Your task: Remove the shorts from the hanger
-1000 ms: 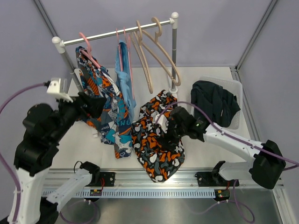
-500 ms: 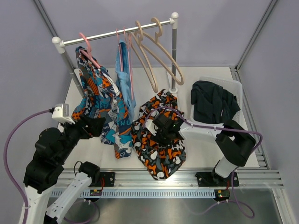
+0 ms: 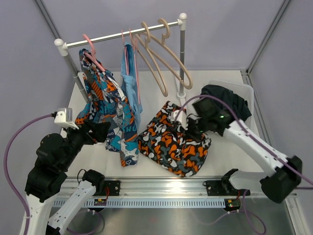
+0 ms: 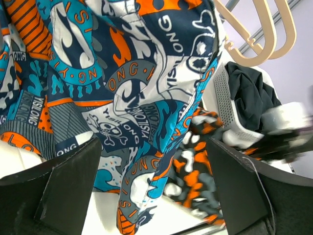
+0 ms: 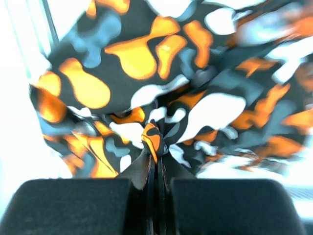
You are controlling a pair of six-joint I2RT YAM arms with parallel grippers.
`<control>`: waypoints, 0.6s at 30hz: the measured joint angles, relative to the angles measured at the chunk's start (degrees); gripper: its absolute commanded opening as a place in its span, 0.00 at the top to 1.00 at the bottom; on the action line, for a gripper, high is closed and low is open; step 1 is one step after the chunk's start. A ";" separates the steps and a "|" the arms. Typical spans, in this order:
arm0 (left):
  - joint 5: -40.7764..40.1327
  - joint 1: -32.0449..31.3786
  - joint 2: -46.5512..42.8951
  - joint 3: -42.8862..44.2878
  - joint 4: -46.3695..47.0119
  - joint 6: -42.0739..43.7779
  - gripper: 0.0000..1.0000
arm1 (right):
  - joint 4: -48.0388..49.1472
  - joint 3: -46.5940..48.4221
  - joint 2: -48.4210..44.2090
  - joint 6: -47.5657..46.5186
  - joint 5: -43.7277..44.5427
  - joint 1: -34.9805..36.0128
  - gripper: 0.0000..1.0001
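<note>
rail [image 3: 107, 37]: teal patterned garment [image 3: 105, 112] | light blue garment [image 3: 131, 87] | beige hangers [image 3: 164, 63]

Built from bulky black joint housings [image 3: 51, 159] linked by white links [image 3: 254, 149]. Trailing purple cables [image 3: 29, 122] on both arms. Fitted with a white camera box [image 3: 63, 117] on the left, a green LED [image 3: 221, 116] on the right, blocky matte-black fingers [image 4: 68, 186].

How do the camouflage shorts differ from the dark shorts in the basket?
The camouflage shorts are blotched orange, black and white; the dark shorts are plain. The camouflage shorts are being lifted from the table, pinched by the right tool; the dark shorts sit heaped in the white basket, ungripped. Both are off the rail.
</note>
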 measured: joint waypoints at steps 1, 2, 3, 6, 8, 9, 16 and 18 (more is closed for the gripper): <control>0.07 0.00 0.07 0.00 0.48 0.15 0.07 | -1.49 1.55 -2.34 -1.62 -1.40 -1.66 1.00; 0.13 0.00 0.15 0.00 0.92 0.31 0.07 | -3.26 3.26 -5.20 -3.48 -3.21 -3.72 1.00; 0.22 0.00 0.26 0.00 1.46 0.42 0.07 | -4.66 4.46 -7.67 -4.81 -4.90 -5.49 1.00; 0.37 0.00 0.50 -0.07 3.41 0.74 0.07 | -8.46 6.16 -15.04 -6.54 -10.99 -12.61 1.00; 0.50 0.00 0.63 -0.24 4.59 0.98 0.07 | -10.16 6.95 -17.79 -6.25 -14.27 -18.34 1.00; 0.63 0.00 0.74 -0.39 5.09 1.05 0.07 | -11.06 8.00 -18.58 -5.53 -16.11 -22.32 1.00; 1.31 0.00 3.61 -0.35 6.60 2.25 0.07 | -9.90 23.04 -12.50 4.33 -30.32 -49.07 1.00; 1.36 0.00 4.37 -0.28 6.58 2.80 0.07 | -7.19 29.00 -8.11 8.17 -34.51 -56.00 1.00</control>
